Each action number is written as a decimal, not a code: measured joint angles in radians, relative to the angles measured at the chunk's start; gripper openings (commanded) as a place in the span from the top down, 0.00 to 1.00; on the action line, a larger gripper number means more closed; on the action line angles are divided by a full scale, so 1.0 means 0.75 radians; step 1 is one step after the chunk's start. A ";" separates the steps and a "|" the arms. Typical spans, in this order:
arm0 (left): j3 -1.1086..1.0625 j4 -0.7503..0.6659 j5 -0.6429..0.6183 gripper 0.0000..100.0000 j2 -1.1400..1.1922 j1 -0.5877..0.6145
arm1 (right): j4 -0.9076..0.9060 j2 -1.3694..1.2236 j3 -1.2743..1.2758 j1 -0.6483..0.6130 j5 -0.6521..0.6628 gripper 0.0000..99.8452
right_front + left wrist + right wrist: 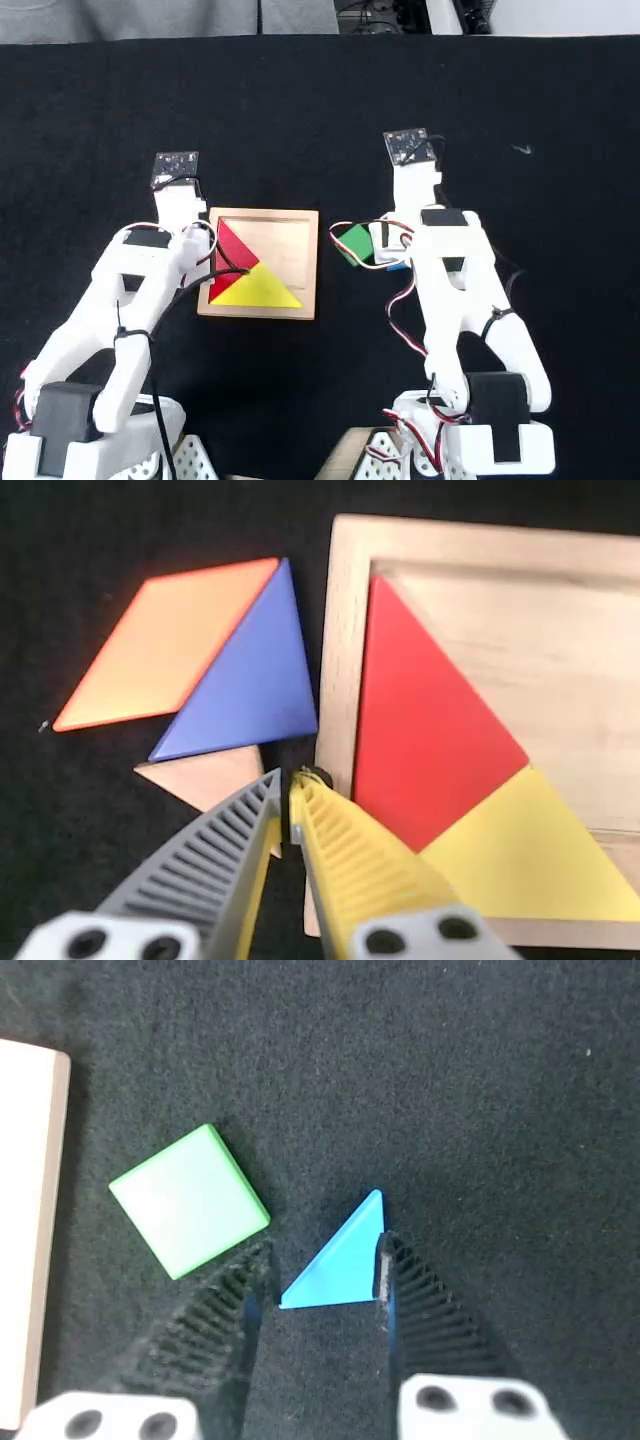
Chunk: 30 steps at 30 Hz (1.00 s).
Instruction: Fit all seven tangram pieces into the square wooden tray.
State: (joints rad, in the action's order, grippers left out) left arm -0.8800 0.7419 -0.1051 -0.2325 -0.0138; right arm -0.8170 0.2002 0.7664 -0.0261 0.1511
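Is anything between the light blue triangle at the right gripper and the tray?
Yes. The green square lies flat between the light blue triangle and the tray edge. The right gripper is open, straddling the triangle.

Bright, even light, seemingly from overhead; mild sheen on the wooden tray [345,630], shadows faint.

The pale wood tray [300,225] holds a red triangle [232,250] at nine o'clock and a yellow triangle [258,290] at six, on a black cloth [300,110]. Outside it lie a green square [189,1200], a light blue triangle [343,1258], an orange parallelogram [165,640], a darker blue triangle [250,685] and a plain wood triangle [205,777].
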 measured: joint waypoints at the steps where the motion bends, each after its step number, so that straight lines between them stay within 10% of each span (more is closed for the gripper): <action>1: 0.000 0.000 0.008 0.97 0.000 0.002 | 0.000 0.000 0.000 0.000 0.000 0.84; 30: 0.153 0.166 0.039 0.97 0.196 -0.100 | 0.000 0.000 0.000 0.000 0.000 0.84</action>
State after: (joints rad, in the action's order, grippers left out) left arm -0.7649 0.8661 -0.0760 -0.0852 -0.0890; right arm -0.8170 0.2002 0.7664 -0.0261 0.1511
